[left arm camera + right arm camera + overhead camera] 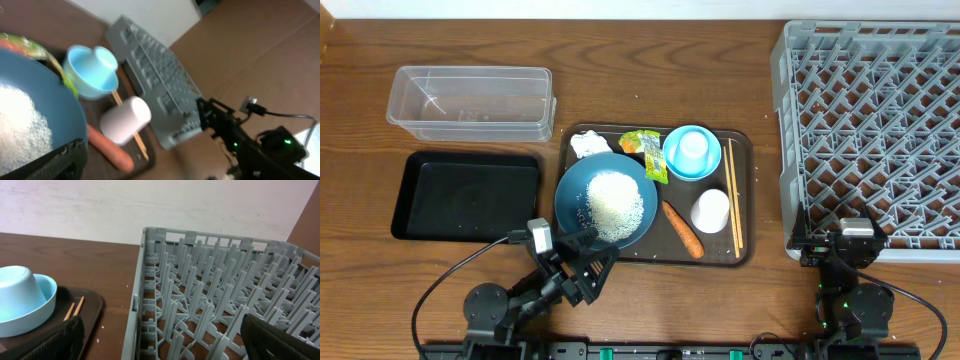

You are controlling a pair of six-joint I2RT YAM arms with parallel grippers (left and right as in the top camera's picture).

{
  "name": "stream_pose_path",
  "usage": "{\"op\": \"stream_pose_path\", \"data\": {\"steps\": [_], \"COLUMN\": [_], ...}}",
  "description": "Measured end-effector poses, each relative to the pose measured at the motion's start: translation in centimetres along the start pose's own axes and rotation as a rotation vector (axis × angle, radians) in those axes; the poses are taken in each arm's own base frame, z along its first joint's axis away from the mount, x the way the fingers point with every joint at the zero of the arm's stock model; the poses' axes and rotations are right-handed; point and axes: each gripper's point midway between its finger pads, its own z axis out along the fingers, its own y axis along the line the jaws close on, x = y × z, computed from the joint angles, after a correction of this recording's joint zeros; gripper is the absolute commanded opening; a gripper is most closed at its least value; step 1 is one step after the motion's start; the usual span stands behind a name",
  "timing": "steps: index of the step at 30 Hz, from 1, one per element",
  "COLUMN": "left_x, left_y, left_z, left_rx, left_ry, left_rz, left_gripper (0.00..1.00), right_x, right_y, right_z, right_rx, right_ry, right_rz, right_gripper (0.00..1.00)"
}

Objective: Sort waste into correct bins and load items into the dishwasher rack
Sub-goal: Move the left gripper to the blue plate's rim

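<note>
Sorting isn't started, I'd judge: one tub upper left and one black tray below it are sitting bare. Left gripper, lower centre, is gaping wide, holding nothing, just beside the plate. The next move is probably calling for a firm rim pinch to tip the rice.

Lying on the brown tray:
- one tissue
- one wrapper
- one carrot
- one bowl holding a blue cup
- one white cup
- two chopsticks

One rack is sitting at right. Right gripper, lower right, is also wide open and empty.

Dark wood-grain table, pale wall behind (faintly mottled), soft even light
</note>
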Motion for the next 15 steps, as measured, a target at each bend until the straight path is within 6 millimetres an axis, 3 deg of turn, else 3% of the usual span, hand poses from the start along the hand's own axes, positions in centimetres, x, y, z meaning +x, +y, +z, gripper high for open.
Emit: {"op": "stream_pose_path", "data": {"steps": [8, 15], "left_x": [-1.1, -1.6], "left_y": [-1.7, -0.2], "left_z": [-1.6, -4.2], "left_rx": [-0.157, -0.484], "left_ry": [0.053, 0.141], "left_rz": [-0.051, -0.064], "left_gripper": [0.98, 0.98], "right_x": [0.0, 0.0], "right_y": [0.0, 0.0], "right_z": [0.0, 0.0], "right_rx": [0.000, -0.002], "right_ry": [0.000, 0.000], "right_rz": [0.000, 0.000], "right_gripper": [0.99, 0.99]}}
